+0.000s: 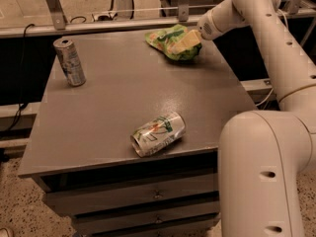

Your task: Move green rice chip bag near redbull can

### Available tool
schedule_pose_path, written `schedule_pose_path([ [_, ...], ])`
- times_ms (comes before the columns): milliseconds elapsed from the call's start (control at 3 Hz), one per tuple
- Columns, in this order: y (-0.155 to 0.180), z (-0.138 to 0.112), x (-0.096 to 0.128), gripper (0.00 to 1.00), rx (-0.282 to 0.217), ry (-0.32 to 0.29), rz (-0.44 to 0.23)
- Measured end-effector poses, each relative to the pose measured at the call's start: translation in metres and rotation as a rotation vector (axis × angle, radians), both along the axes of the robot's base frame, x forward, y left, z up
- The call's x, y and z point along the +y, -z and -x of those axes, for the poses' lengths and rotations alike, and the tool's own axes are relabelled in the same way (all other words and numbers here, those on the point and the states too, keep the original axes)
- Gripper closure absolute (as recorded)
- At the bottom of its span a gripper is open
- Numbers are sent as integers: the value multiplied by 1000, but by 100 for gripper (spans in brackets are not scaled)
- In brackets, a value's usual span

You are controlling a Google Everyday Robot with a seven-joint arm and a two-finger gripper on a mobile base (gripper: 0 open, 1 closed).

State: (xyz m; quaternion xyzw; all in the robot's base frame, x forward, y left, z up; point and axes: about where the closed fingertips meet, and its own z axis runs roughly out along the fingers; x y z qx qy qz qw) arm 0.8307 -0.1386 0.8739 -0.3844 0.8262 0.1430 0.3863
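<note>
The green rice chip bag (170, 42) lies at the far right of the grey table (113, 93), crumpled, with orange-red and white print. My gripper (185, 40) is right at the bag's right side, its yellowish fingers (189, 37) lying over the bag. The redbull can (69, 61) stands upright near the table's far left edge, well apart from the bag and the gripper.
A white can with green and red print (158, 134) lies on its side near the table's front edge. My arm (266, 132) fills the right side of the view. A metal rail (98, 24) runs behind the table. Drawers (148, 196) sit below the tabletop.
</note>
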Motion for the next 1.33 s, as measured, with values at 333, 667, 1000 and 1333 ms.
schedule_pose_path([
  [333, 7, 0, 9, 39, 32, 2, 4],
  [667, 10, 3, 14, 62, 53, -4, 7],
  [1000, -4, 9, 19, 85, 29, -29, 4],
  [1333, -35, 21, 28, 100, -41, -79, -4],
])
